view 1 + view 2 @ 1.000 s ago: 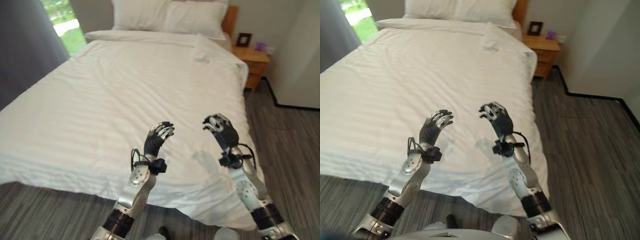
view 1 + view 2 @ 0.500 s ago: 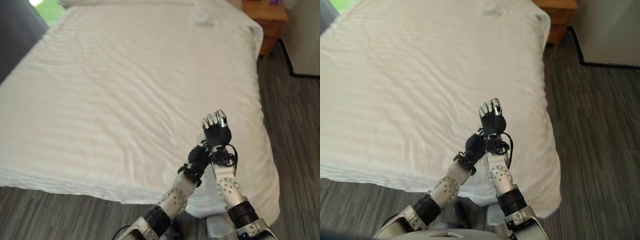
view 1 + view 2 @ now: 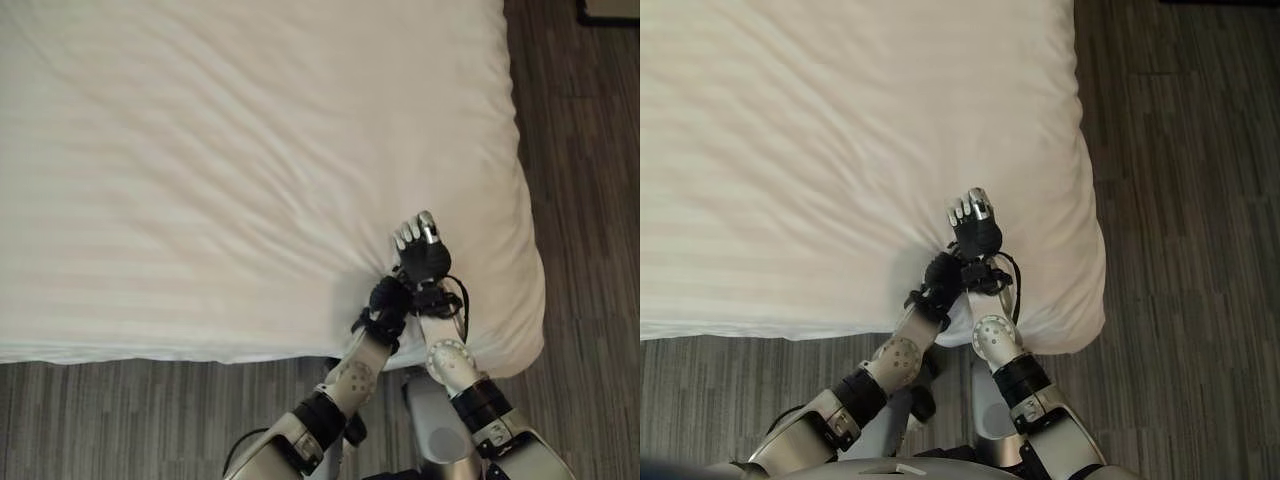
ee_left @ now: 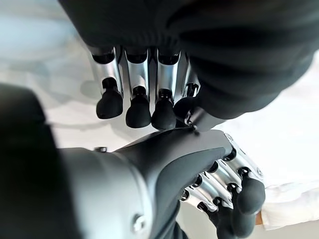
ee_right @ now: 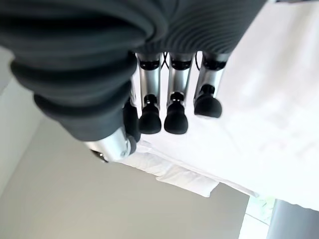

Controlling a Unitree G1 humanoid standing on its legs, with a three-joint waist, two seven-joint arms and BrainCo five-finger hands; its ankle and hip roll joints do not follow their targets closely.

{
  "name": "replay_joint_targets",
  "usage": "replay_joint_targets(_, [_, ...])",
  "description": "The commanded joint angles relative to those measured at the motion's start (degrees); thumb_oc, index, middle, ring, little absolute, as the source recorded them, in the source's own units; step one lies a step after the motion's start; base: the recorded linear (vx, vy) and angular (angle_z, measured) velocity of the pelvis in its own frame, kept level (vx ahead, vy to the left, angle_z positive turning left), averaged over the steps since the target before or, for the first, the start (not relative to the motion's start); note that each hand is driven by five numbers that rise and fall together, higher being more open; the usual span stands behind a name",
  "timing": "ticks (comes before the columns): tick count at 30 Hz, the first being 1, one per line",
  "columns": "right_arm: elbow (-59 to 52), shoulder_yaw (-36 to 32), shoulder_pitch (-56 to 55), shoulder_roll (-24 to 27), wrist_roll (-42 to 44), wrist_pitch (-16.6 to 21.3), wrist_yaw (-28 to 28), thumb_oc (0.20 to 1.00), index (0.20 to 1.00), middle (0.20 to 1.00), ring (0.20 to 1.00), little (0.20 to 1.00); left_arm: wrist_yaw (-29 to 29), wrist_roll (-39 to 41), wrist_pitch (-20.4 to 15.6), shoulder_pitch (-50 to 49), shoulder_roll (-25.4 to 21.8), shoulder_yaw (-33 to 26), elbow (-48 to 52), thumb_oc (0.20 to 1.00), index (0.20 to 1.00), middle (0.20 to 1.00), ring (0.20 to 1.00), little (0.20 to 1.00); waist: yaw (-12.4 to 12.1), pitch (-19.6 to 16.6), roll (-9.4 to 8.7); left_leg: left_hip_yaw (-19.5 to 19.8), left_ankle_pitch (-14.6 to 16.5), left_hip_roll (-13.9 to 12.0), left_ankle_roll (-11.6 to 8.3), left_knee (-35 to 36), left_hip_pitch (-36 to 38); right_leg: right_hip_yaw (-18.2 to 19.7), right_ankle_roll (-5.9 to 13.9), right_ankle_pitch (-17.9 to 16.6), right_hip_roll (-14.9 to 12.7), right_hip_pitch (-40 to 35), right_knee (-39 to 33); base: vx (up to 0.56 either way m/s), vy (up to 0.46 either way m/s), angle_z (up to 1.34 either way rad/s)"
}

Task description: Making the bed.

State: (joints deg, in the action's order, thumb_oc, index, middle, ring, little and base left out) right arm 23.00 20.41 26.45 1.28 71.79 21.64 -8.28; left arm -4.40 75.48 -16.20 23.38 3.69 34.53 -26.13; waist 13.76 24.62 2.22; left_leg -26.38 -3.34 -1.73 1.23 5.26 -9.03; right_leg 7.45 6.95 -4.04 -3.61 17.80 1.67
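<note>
Across most of the head camera's view lies the white striped duvet [image 3: 230, 150], spread over the bed and hanging down at the foot edge and the right-hand side, with shallow creases fanning out from the near corner [image 3: 505, 335] toward the middle. Just inside that corner both arms meet over the cloth. The right hand [image 3: 421, 250] sits above the duvet with its fingers [image 5: 172, 107] hanging in a fairly straight, relaxed row and nothing between them, so it reads as holding nothing, though it is nearly closed. The left hand [image 3: 388, 298] is tucked right beside and slightly behind the right wrist; its fingers [image 4: 137, 102] bend a little but grasp no cloth that I can see, yet the hand is nearly closed, and its fingertips are crowded by the other arm and whether they touch the fabric is hard to tell. To do this step well, I would judge that the hands should part, take the duvet near the corner fold and along the foot edge, and draw it evenly toward the corner so the fanned creases flatten without dragging the far side askew. Beyond the bed runs a dark grey wood-grain plank floor [image 3: 580, 150]. No brand, label or writing is readable anywhere.
</note>
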Motion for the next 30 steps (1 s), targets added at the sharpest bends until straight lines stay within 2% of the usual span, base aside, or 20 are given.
replay_joint_targets(1, [14.53,-3.08,-5.77,-0.86,0.79,-2.75,6.13,0.2,0.2,0.2,0.2,0.2,2.49,-6.59,-5.58,11.52,5.45,-4.13,-1.82,0.2,0.2,0.2,0.2,0.2,-4.25,-0.76,-0.42,0.34,-2.19,-5.35,-6.76,-0.26,-3.7,-6.26,5.34,-1.47,-5.89,0.67,-2.81,-0.02,-0.062,0.13])
replay_joint_targets(5, [15.19,-6.07,-6.3,-0.82,1.61,-1.46,6.54,0.2,0.2,0.2,0.2,0.2,1.39,-7.55,-6.21,11.78,3.72,-7.6,-3.7,0.2,0.2,0.2,0.2,0.2,-5.39,-0.48,-0.39,0.77,-2.75,-6.09,-7.43,-0.26,-5.56,-7.67,5.39,-2.1,-6.32,1.37,-4.36,0.0,-0.053,0.06])
replay_joint_targets(14, [11.69,-10.49,-7.26,-0.67,1.86,1.54,8.65,0.2,0.2,0.2,0.2,0.2,-2.04,-11.96,-5.42,11.48,-0.77,-12.39,-5.83,0.2,0.2,0.2,0.2,0.2,-5.78,-1.13,-0.85,0.66,-2.52,-6.82,-7.92,-0.26,-5.72,-8.56,5.37,-2.57,-6.04,1.58,-5.0,0.01,-0.028,0.01])
replay_joint_targets(18, [-2.06,-16.01,-8.49,0.88,0.26,5.69,8.75,0.2,0.2,0.2,0.2,0.2,-2.05,-13.46,-5.27,8.15,-4.02,-17.08,-2.68,0.2,0.2,0.2,0.2,0.2,-6.09,-1.89,-0.67,0.25,-2.19,-7.39,-7.95,-0.26,-5.05,-9.11,5.16,-2.52,-5.61,1.19,-5.5,0.01,-0.014,0.0])
replay_joint_targets(22, [-15.28,-18.41,-11.51,1.81,-2.52,8.44,9.24,0.2,0.2,0.2,0.2,0.2,-1.12,-12.64,-5.42,3.94,-5.8,-19.57,3.12,0.2,0.2,0.2,0.2,0.2,-6.1,-3.79,-0.47,0.42,-1.75,-7.53,-7.78,-0.26,-4.13,-9.51,4.7,-1.99,-5.26,0.17,-5.61,0.04,-0.038,0.04])
replay_joint_targets(27, [-22.46,-18.06,-14.71,3.54,-4.97,7.2,8.55,0.2,0.2,0.2,0.2,0.2,1.03,-11.98,-5.63,0.14,-7.9,-20.28,12.14,0.2,0.2,0.2,0.2,0.2,-6.08,-6.82,-0.29,0.49,-1.75,-7.62,-7.58,-0.26,-2.77,-9.68,4.11,-1.48,-4.69,-1.43,-5.79,0.05,-0.048,0.02])
replay_joint_targets(30, [-23.99,-16.11,-17.54,4.68,-6.39,4.09,6.28,0.2,0.2,0.2,0.2,0.2,3.31,-11.48,-5.79,-2.05,-9.37,-19.68,18.71,0.2,0.2,0.2,0.2,0.2,-6.37,-9.0,-0.45,0.63,-0.99,-7.32,-7.32,-0.26,-0.93,-9.69,3.92,-0.29,-4.38,-3.65,-5.7,0.05,-0.036,0.06])
